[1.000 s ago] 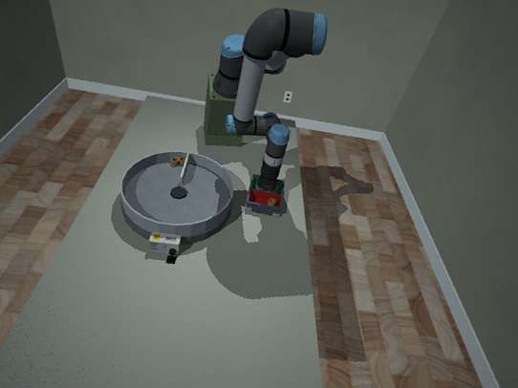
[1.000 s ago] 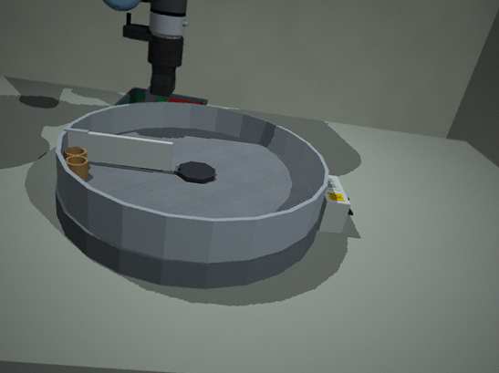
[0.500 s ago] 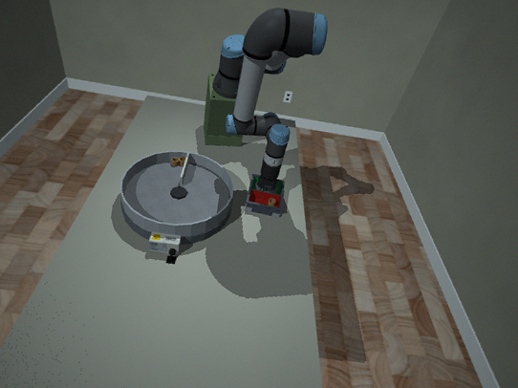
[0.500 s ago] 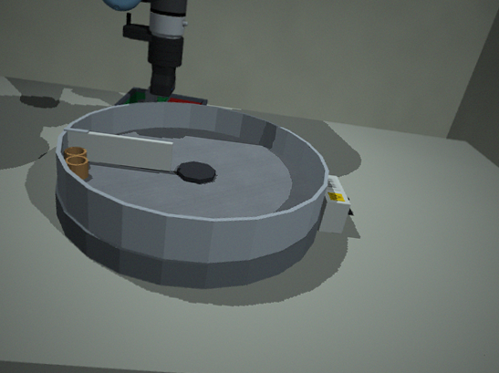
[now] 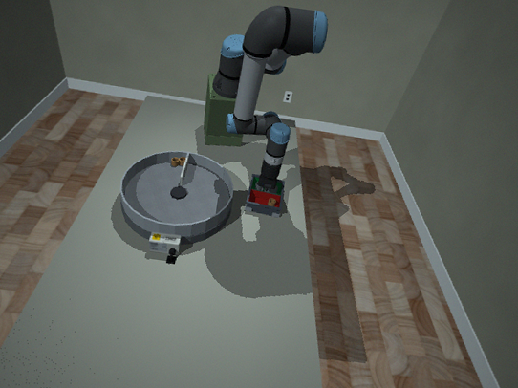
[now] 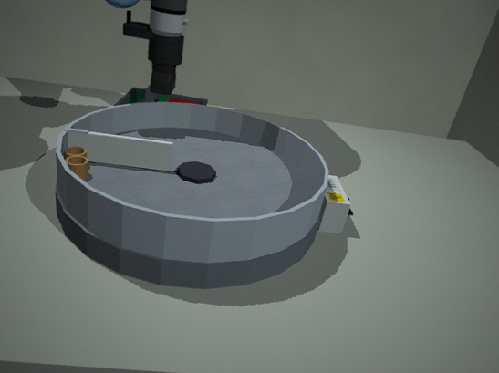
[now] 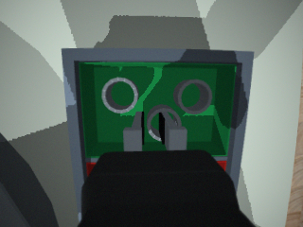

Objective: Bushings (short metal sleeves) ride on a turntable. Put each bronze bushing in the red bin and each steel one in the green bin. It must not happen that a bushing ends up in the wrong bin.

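My gripper [image 5: 265, 189] [image 6: 155, 96] [image 7: 151, 121] is partly open and empty, low over the green bin [image 5: 278, 187] [image 6: 138, 97] [image 7: 87, 118]. In the wrist view one steel bushing [image 7: 163, 109] lies under the fingers, off-centre and partly hidden by the right finger. Two more steel bushings stand in that bin, one at the left [image 7: 106, 96] and one at the right [image 7: 207, 96]. A bronze bushing [image 5: 271, 202] is in the red bin [image 5: 255, 196] [image 6: 189, 101]. Two bronze bushings [image 5: 175, 162] [image 6: 77, 168] stand together on the turntable [image 5: 149, 196] [image 6: 242, 169], near its wall.
A pale upright divider [image 5: 183, 172] [image 6: 125, 151] crosses the turntable from the wall toward the dark hub [image 5: 178, 192] [image 6: 196, 172], close beside the bronze bushings. The turntable has a raised wall all round. A white box [image 5: 162, 243] [image 6: 334, 214] with a yellow label stands outside it.
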`<state>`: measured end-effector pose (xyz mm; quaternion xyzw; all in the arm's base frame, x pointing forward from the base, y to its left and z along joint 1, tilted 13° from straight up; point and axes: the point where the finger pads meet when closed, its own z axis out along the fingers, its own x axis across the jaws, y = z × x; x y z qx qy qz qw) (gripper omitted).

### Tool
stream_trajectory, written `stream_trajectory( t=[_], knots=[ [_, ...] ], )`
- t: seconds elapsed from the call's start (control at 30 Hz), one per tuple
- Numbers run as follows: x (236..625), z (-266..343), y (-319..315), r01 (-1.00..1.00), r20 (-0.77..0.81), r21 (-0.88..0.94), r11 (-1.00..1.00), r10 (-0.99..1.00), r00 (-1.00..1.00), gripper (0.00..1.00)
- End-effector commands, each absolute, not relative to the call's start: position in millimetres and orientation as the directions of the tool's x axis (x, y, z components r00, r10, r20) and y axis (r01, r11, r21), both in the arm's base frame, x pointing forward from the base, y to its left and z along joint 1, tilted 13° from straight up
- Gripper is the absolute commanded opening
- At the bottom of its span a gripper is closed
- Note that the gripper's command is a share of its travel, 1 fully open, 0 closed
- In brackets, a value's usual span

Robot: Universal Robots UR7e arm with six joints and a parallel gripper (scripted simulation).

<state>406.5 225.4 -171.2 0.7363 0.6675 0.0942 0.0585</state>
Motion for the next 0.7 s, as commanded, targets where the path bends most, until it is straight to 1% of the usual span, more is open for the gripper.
stream_trajectory(
  t=[0.0, 0.67],
  knots=[
    [406.8, -170.6, 225.5, 0.972, 0.061, 0.213, -0.102, 0.994, 0.091, 0.42],
    [405.5, -164.7, 225.3, 0.972, 0.061, 0.213, -0.102, 0.994, 0.091, 0.42]
  ],
)
